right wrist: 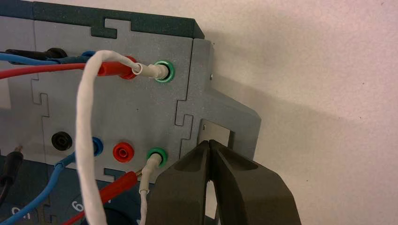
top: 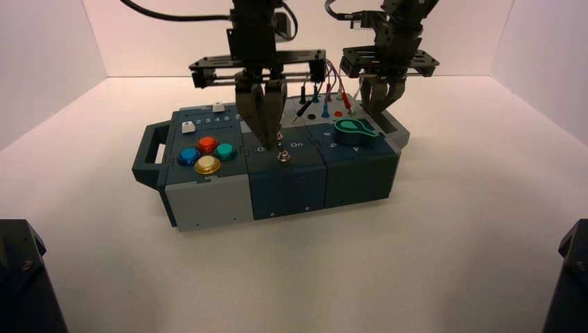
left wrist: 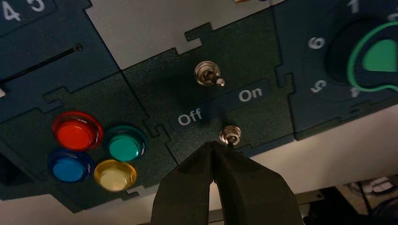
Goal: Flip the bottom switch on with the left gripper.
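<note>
Near upper centre, the left gripper (top: 269, 146) is held closed, empty, beside the bottom switch (top: 283, 157), presumably for nudging; upper right, the right gripper (top: 375, 112) is parked.

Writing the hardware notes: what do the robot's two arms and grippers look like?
Both arms are black, each with a black cable looping near its top. The left gripper and right gripper each have a wide, slotted black crossbar and two dark grey, tapered jaws with flat meeting faces. No markings can be made out on either.
</note>
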### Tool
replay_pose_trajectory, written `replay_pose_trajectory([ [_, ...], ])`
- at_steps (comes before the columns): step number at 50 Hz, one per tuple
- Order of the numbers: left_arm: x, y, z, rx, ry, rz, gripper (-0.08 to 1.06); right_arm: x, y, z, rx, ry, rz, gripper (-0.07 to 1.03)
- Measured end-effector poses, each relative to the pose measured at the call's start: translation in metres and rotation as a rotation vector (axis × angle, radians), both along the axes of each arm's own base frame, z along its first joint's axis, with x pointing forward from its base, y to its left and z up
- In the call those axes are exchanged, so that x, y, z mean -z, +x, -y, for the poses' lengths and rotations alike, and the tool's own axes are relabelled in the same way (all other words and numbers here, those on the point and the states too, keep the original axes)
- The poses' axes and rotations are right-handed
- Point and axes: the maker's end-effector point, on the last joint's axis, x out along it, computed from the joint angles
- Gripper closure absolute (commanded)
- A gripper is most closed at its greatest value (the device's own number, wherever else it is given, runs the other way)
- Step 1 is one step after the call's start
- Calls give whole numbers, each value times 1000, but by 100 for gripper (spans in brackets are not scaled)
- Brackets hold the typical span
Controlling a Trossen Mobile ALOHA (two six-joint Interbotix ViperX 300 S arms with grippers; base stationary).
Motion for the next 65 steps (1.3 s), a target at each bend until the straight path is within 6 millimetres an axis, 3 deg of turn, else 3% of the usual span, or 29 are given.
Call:
replay_pose_trajectory([
  [40, 2, -4, 9, 26, 9, -9, 101, 0, 0, 0, -3, -1, -1, 98],
  [60, -1, -1, 30, 55, -9, 5, 101, 0, 1, 0, 0, 1, 6, 98],
  [65, -4, -4, 43, 74, -23, 11, 101, 0, 1, 0, 0, 1, 6, 98],
])
